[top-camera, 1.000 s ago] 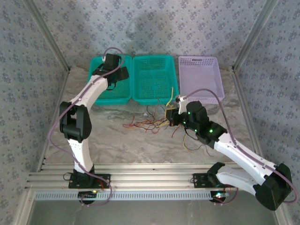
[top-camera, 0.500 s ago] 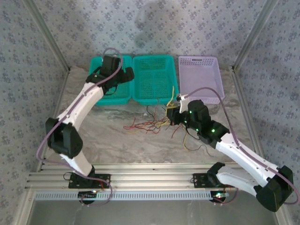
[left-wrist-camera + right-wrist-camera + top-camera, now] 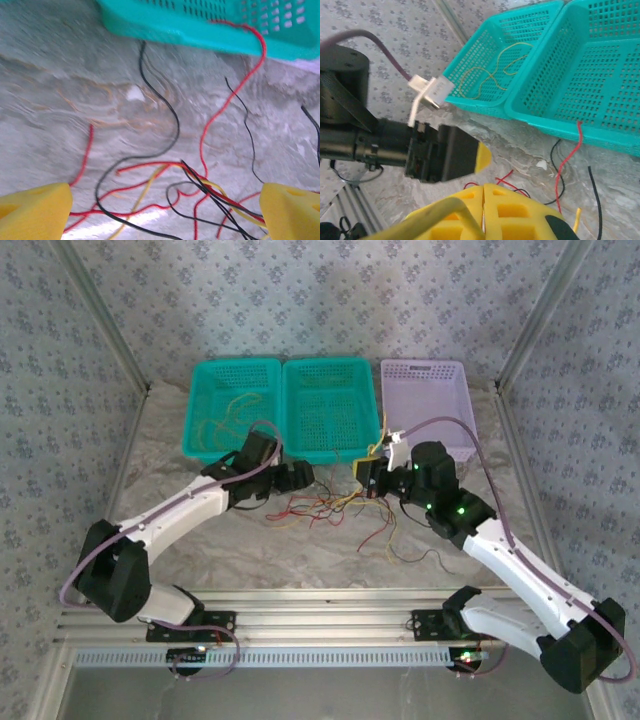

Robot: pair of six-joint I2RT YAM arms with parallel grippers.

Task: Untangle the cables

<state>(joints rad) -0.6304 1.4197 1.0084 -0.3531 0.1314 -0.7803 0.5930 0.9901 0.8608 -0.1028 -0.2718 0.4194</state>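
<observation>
On the counter (image 3: 220,540), just in front of the teal baskets: the cables (image 3: 325,505) lie in a loose tangle of red, black and yellow strands between the two grippers.
Left gripper (image 3: 303,477): released, yellow fingers (image 3: 32,215) spread wide and low over the tangle's left end.
Right gripper (image 3: 365,473): clenched at the tangle's right end, fingers pressed together on a yellow cable (image 3: 435,217).
Left teal basket (image 3: 195,435): a second yellow strand (image 3: 225,412) lies looped inside.
Middle teal basket (image 3: 330,362): a red strand (image 3: 570,160) reaches up to its near wall.
Lilac basket (image 3: 422,364): just right of the middle one.
</observation>
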